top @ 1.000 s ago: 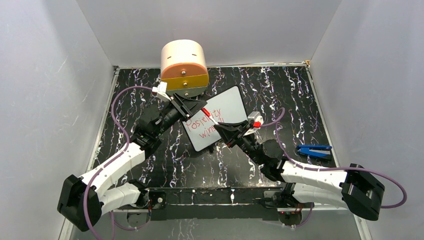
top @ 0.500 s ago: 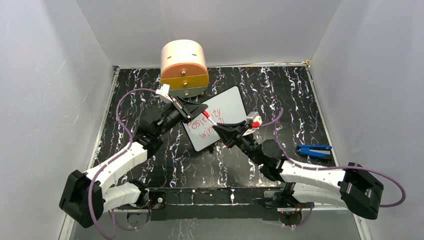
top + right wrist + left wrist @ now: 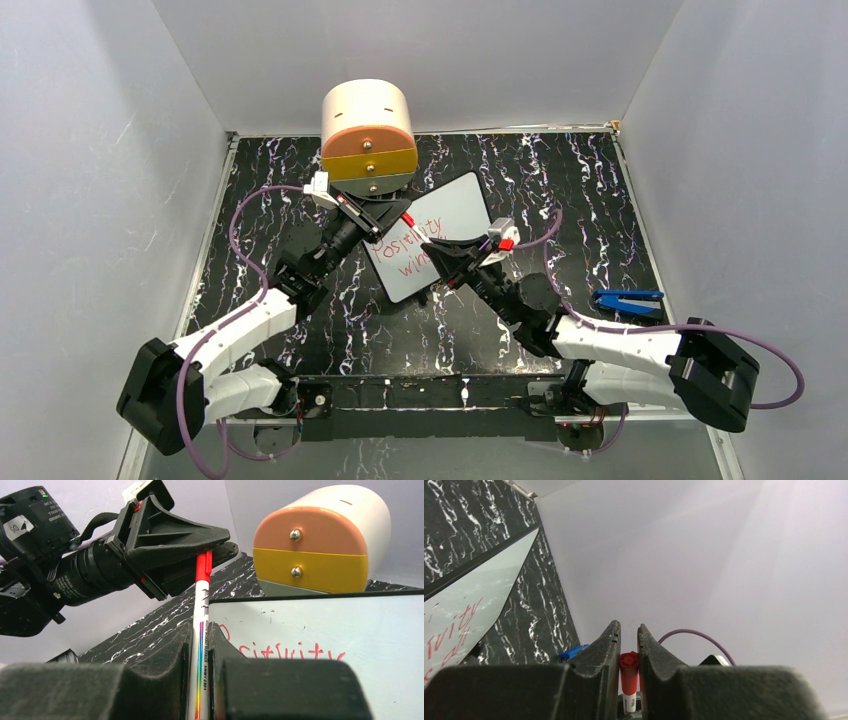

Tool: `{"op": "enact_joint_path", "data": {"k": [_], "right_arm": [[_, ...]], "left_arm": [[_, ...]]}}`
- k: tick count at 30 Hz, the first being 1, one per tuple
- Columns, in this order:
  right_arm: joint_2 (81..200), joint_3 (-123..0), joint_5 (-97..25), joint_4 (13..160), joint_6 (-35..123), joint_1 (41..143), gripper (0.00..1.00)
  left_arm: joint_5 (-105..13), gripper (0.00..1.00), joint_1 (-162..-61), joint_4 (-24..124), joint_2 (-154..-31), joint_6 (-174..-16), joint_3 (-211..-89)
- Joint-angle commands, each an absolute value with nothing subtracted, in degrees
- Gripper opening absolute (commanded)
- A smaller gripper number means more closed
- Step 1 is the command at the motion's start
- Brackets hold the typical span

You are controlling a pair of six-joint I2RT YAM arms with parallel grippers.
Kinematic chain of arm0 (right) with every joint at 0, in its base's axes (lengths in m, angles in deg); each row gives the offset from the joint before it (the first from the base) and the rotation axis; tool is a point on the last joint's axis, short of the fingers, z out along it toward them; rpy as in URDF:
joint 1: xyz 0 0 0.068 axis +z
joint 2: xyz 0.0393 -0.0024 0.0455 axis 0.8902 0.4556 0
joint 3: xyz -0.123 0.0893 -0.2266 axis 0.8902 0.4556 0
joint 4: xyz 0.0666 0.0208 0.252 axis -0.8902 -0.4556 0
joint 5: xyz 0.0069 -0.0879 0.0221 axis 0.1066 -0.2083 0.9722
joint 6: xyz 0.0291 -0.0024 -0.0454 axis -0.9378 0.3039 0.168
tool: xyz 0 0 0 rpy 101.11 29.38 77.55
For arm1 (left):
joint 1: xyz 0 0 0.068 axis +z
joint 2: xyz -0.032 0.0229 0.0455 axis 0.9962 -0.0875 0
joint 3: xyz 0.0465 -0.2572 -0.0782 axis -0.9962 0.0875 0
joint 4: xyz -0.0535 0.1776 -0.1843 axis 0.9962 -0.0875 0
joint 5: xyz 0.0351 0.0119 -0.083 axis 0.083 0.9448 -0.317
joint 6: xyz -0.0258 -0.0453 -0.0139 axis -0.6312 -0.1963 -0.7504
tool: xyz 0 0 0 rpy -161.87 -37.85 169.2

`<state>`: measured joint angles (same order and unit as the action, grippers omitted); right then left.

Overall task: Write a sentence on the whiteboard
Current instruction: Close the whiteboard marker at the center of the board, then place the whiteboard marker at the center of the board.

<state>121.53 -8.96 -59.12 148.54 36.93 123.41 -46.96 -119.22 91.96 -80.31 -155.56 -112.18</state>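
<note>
The whiteboard [image 3: 455, 212] lies tilted on the dark marbled table, with the sentence [image 3: 412, 252] on it in red slanted lettering, partly hidden by the grippers. Above its middle, my right gripper [image 3: 440, 250] is shut on the white barrel of a whiteboard marker [image 3: 201, 615]. My left gripper [image 3: 405, 222] meets it from the left, shut on the marker's red cap [image 3: 629, 662]. The cap [image 3: 203, 566] sits joined to the barrel. In the right wrist view the whiteboard [image 3: 325, 620] shows "ositivity" of the sentence [image 3: 290, 651].
A round drawer unit [image 3: 368, 135] with peach and yellow fronts stands just behind the whiteboard's far-left corner. A blue tool [image 3: 628, 298] lies at the right of the table. Grey walls close in on three sides.
My left gripper has closed its jaws onto the marker's red cap. Both arms have hardly moved over the board.
</note>
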Motion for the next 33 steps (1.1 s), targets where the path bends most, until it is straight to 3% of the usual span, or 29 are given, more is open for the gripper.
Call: {"op": "enact_joint_path", "data": {"k": [1, 8, 11, 13, 19, 24, 28, 33], "right_arm": [[122.4, -14.9, -58.7, 155.7, 37.6, 121.1, 0.0], [121.5, -15.0, -57.7, 152.5, 37.6, 118.1, 0.0], [119.8, -14.7, -57.9, 146.6, 37.9, 117.8, 0.0], [118.1, -13.3, -59.3, 143.8, 37.4, 117.7, 0.0], [112.5, -13.0, -63.2, 130.6, 38.3, 117.5, 0.0], [108.6, -12.5, -73.0, 119.9, 37.6, 117.1, 0.0], [106.6, -12.7, -84.1, 107.8, 35.6, 116.3, 0.0], [104.6, -10.2, -94.7, 95.6, 27.3, 114.4, 0.0]], "left_arm": [[-56.4, 0.0, -126.4, 94.8, -81.1, -157.9, -110.5], [-55.0, 0.0, -130.5, 94.8, -80.7, -157.6, -108.0], [-50.7, 0.0, -130.4, 88.4, -78.1, -153.3, -109.0], [-45.8, 0.08, -130.2, 81.0, -76.2, -147.5, -111.8], [-30.2, 0.45, -129.7, 63.9, -72.6, -132.0, -120.7], [-19.8, 0.66, -129.7, 56.5, -69.2, -124.3, -122.3], [-15.3, 0.76, -129.7, 49.6, -66.6, -120.5, -122.9], [-8.6, 0.79, -129.7, 39.3, -63.5, -115.7, -125.1]]}}
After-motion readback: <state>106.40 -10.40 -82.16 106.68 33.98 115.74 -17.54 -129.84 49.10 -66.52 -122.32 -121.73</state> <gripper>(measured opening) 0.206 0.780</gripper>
